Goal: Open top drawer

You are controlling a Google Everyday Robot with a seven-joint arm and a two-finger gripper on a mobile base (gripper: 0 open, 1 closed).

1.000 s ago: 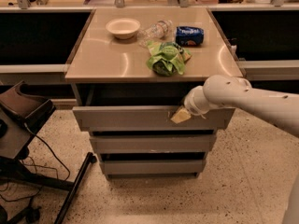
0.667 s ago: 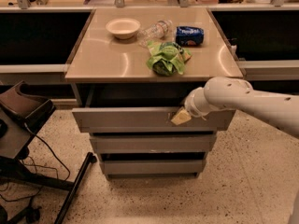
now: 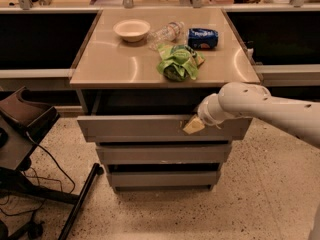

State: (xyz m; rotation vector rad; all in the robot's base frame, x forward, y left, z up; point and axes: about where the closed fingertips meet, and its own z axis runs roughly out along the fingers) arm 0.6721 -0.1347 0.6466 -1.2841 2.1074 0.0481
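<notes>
The top drawer (image 3: 135, 128) is the widest grey metal front under the tan countertop, pulled out a little past the two narrower fronts below, with a dark gap above it. My gripper (image 3: 194, 124), at the end of a white arm coming from the right, rests at the drawer's upper edge right of centre. Its pale fingertip (image 3: 193, 126) lies over the drawer front.
On the countertop (image 3: 110, 64) are a white bowl (image 3: 131, 29), a clear plastic bottle (image 3: 165, 33), a blue chip bag (image 3: 202, 38) and a green bag (image 3: 177, 62). Two lower drawer fronts (image 3: 162, 154) are below. A dark chair and cables (image 3: 25, 134) stand at left on the speckled floor.
</notes>
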